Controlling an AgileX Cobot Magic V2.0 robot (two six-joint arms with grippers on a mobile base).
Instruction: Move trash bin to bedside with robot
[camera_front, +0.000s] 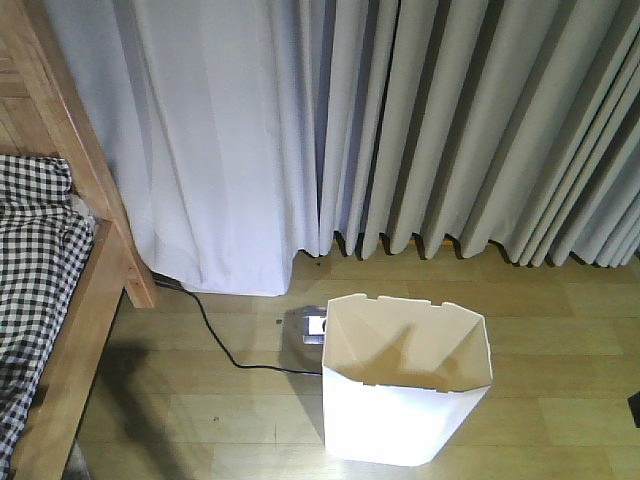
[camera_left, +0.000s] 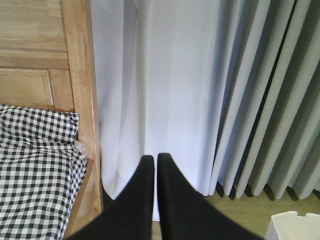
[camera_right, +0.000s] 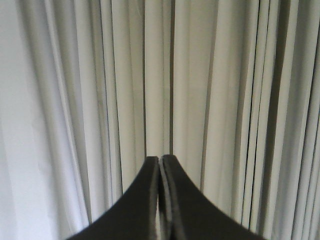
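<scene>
Trash bin look: the trash bin (camera_front: 405, 395) is white thin plastic with angular faceted sides that narrow toward the floor; the inside reads cream, and small notches break the rim at the back and front edges
Trash bin contents: nothing shows inside, only a slanted shadow across the inner walls
Trash bin place: upright on the wooden floor (camera_front: 560, 340) at about 5 o'clock in the front view, well apart from the bed; one rim corner (camera_left: 295, 227) shows at 4 o'clock in the left wrist view
Bedside: the bed (camera_front: 95, 190) with its light brown wooden frame runs down the 9 o'clock side of the front view, and black-and-white checked bedding (camera_front: 35, 270) lies on it
Behind the bin: a small grey floor socket (camera_front: 305, 328) sits just beside the bin's back left corner, and a black cable (camera_front: 215, 335) runs from it toward the curtain hem near the bed post
Backdrop: pale grey pleated curtains (camera_front: 420, 120) fill the 12 o'clock half and hang to the floor
Left gripper (camera_left: 152, 162): black fingers nearly together, a thin slit between the tips, nothing held, pointing at the curtain beside the bed post
Right gripper (camera_right: 160, 161): fingers pressed together, nothing between them, facing curtain folds
</scene>
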